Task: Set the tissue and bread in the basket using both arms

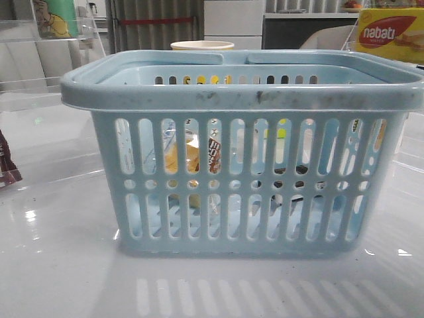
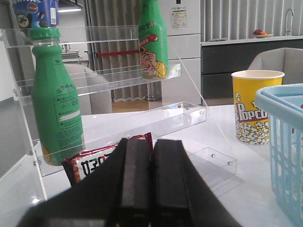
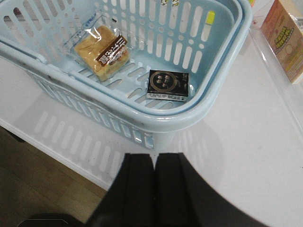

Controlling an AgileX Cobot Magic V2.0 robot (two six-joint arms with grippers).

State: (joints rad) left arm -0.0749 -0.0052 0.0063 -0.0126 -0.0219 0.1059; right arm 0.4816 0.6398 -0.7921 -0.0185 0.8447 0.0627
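Observation:
The pale-blue basket (image 1: pixel 242 99) stands in the middle of the table and fills the front view. In the right wrist view the bread (image 3: pixel 102 52), golden brown in a clear wrapper with a dark label, lies on the floor of the basket (image 3: pixel 208 113). The small black tissue pack (image 3: pixel 168 85) lies beside it inside the basket. The bread also shows through the basket's slots in the front view (image 1: pixel 182 156). My right gripper (image 3: pixel 155 158) is shut and empty, outside the basket's rim. My left gripper (image 2: pixel 151 144) is shut and empty, away from the basket (image 2: pixel 284 123).
A clear acrylic shelf (image 2: pixel 142 118) holds green bottles (image 2: pixel 54 94). A red-and-white snack packet (image 2: pixel 94 161) lies in front of my left gripper. A yellow popcorn cup (image 2: pixel 253 111) stands beside the basket. A yellow nabati box (image 1: pixel 387 33) is at the back right. The table edge (image 3: pixel 57 146) is near my right gripper.

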